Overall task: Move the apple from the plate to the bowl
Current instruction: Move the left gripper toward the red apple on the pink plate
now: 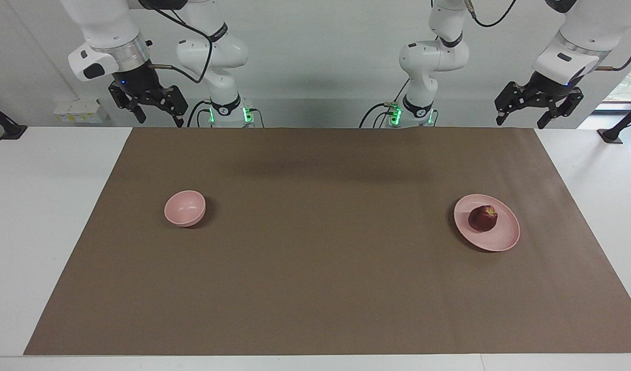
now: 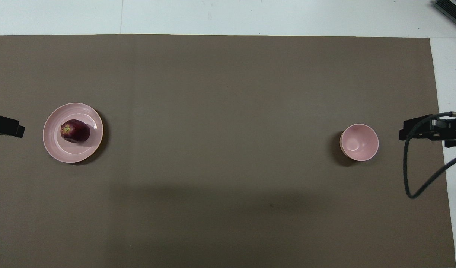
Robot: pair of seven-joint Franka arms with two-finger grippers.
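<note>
The dark red apple lies on the flat pink plate toward the left arm's end of the table; both also show in the overhead view, the apple on the plate. The small deep pink bowl stands empty toward the right arm's end, and it also shows in the overhead view. My left gripper hangs open and empty, high over its own end of the table. My right gripper hangs open and empty in the same way. Both arms wait.
A brown mat covers most of the white table. A black cable loops down from the right gripper over the mat's edge beside the bowl. A dark object sits at the table's corner farthest from the robots.
</note>
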